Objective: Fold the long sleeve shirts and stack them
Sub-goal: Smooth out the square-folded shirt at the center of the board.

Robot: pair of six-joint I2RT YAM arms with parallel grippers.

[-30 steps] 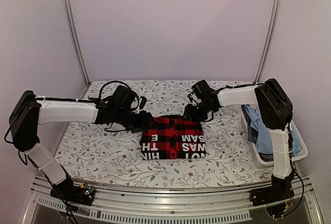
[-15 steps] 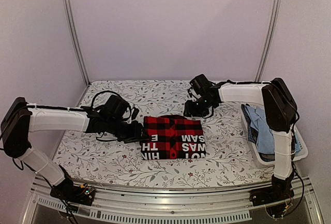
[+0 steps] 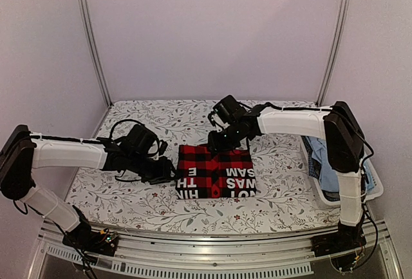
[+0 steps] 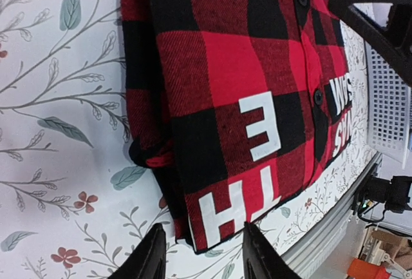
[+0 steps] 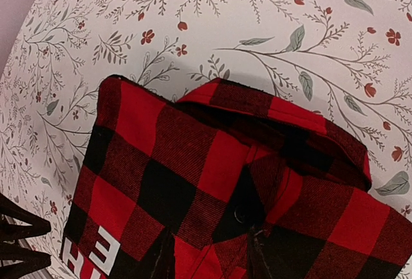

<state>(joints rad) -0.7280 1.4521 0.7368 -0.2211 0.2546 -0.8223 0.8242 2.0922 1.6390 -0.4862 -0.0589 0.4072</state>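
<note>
The right claw [image 5: 211,253] has swung over the shirt [image 3: 215,171] collar, the left claw [image 4: 199,253] back to its edge — both narrowed, gripping nothing. The fold looks finished — stacking remains.

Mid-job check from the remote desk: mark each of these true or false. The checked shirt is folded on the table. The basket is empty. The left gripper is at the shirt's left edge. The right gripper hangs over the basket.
1. True: the checked shirt lies folded on the table, white letters showing.
2. False: the basket holds blue cloth.
3. True: the left gripper is at the shirt's left edge, jaws apart.
4. False: the right gripper is at the shirt's far edge, not over the basket.
</note>
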